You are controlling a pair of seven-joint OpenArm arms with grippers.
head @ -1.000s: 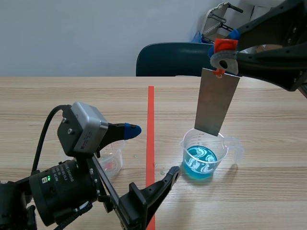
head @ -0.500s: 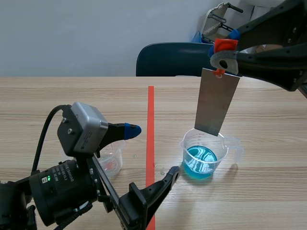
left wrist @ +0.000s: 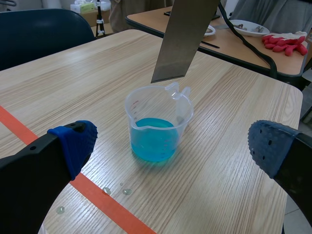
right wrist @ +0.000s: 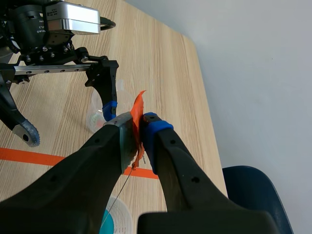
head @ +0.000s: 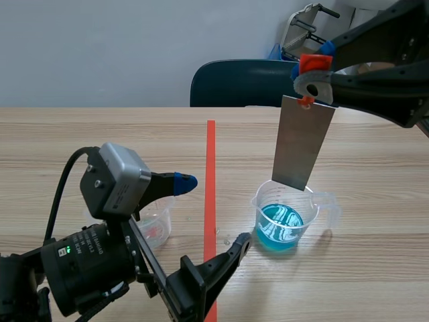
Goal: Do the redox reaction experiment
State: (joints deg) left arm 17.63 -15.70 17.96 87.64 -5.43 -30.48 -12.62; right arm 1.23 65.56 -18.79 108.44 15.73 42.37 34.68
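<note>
Metal plate hanging near-upright, lower end above beaker, right gripper clamping the red-orange tie at its top, left gripper spread

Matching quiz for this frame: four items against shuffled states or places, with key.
1. flat grey metal strip
2. clear plastic beaker
3. left gripper
4. right gripper

A. holds blue liquid
B. shut on the red-orange tie at the strip's top end
C. hangs above the beaker, clear of the liquid
D. open, holding nothing

Pairs: 1-C, 2-A, 3-D, 4-B
</note>
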